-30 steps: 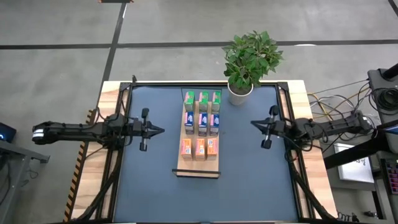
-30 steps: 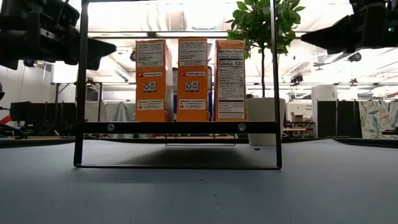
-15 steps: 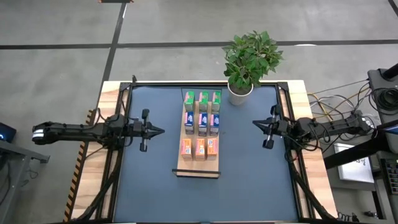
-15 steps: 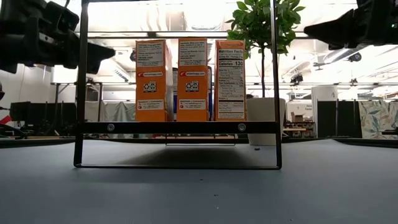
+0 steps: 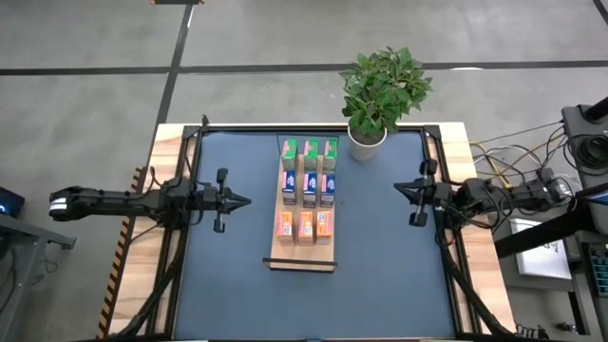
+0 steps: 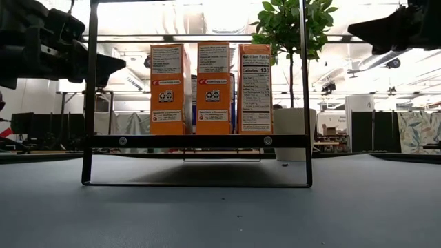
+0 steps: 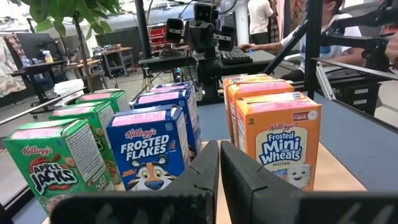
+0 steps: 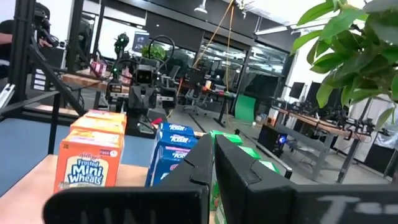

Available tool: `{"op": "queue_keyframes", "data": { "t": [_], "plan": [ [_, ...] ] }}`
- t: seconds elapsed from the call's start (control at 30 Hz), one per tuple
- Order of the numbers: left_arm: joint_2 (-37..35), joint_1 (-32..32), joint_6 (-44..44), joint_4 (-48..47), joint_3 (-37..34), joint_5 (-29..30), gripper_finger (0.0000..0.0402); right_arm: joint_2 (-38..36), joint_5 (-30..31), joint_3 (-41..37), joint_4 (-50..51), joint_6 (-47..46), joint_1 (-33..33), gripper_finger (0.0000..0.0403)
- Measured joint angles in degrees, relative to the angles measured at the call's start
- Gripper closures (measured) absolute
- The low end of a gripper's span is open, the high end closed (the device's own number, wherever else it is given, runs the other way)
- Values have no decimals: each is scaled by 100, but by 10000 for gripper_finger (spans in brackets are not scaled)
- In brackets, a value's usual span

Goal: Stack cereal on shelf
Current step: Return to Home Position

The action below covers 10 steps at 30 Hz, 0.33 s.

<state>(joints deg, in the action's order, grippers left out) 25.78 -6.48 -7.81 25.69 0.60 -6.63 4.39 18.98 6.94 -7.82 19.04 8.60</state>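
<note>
The shelf (image 5: 302, 253), a long light-wood board with a dark strip at its near end, lies in the middle of the blue table. The cereal boxes stand upright on it in three rows: green (image 5: 309, 149) farthest, blue (image 5: 309, 186) in the middle, orange (image 5: 306, 226) nearest. My left gripper (image 5: 249, 200) is shut, level, left of the board and pointing at it. My right gripper (image 5: 397, 187) is shut, near the table's right edge, also pointing at the boxes. The left wrist view shows green (image 7: 62, 163), blue (image 7: 149, 149) and orange (image 7: 280, 137) boxes beyond the shut fingers.
A potted plant (image 5: 380, 90) stands at the table's far edge, right of the green boxes. A dark metal frame (image 6: 91, 103) rises around the table. Bare blue mat (image 5: 380, 266) lies on both sides of the board and in front of it.
My right gripper has drawn back a little toward the table's right edge, away from the boxes, staying shut. The boxes and the board have stayed where they were.
</note>
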Motion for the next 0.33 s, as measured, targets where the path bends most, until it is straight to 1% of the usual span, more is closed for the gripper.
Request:
{"op": "queue_keyframes", "data": {
  "t": [0.17, 0.33],
  "plan": [
    [11, 0, -7, -3, 0, 0, 402, -404, -66, -66, 490, -41, 0, 394],
    [11, 0, -14, -7, 0, 0, 402, -405, -120, -109, 582, -41, 2, 394]
  ]
}}
